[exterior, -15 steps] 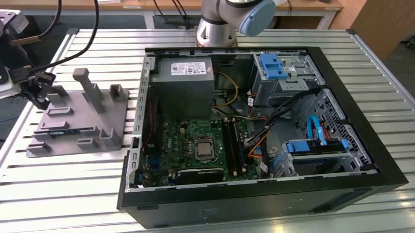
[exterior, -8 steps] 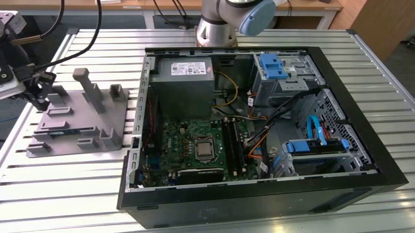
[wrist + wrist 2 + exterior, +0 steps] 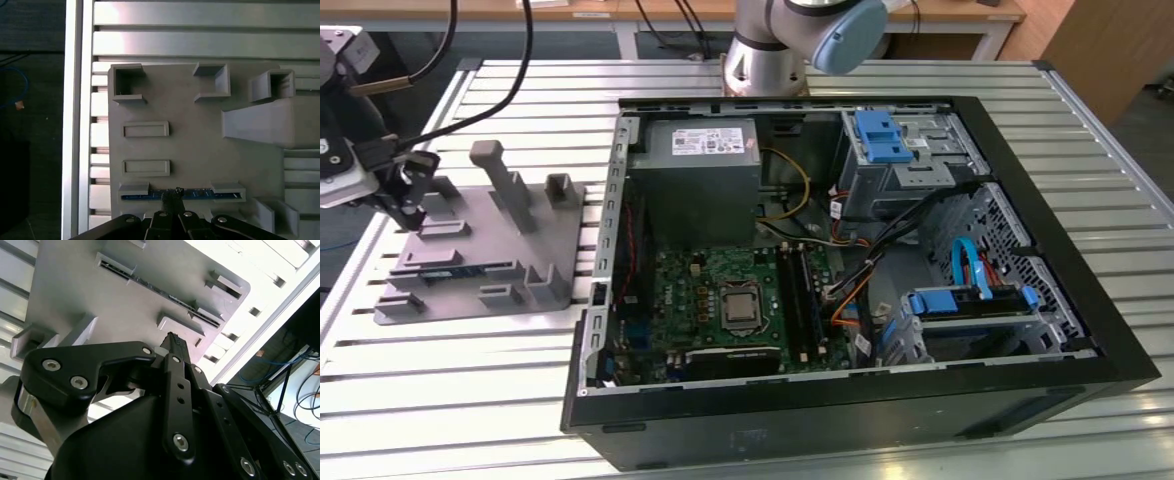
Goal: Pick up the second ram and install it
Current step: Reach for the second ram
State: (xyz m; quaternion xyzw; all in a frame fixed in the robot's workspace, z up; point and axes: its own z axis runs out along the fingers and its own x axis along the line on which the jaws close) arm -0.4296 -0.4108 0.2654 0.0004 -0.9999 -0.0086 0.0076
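Gripper: fingers pressed together, holding nothing, above the grey tray.
Second ram: stands on its edge in a tray slot.
Around: upright posts; open computer case well apart.
Hidden: only the ram's top edge shows; the fingers cover its middle.

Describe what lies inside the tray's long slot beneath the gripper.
A ram stands edge-up in the tray, its blue top edge showing. The gripper covers its middle; the tray hides its lower part.
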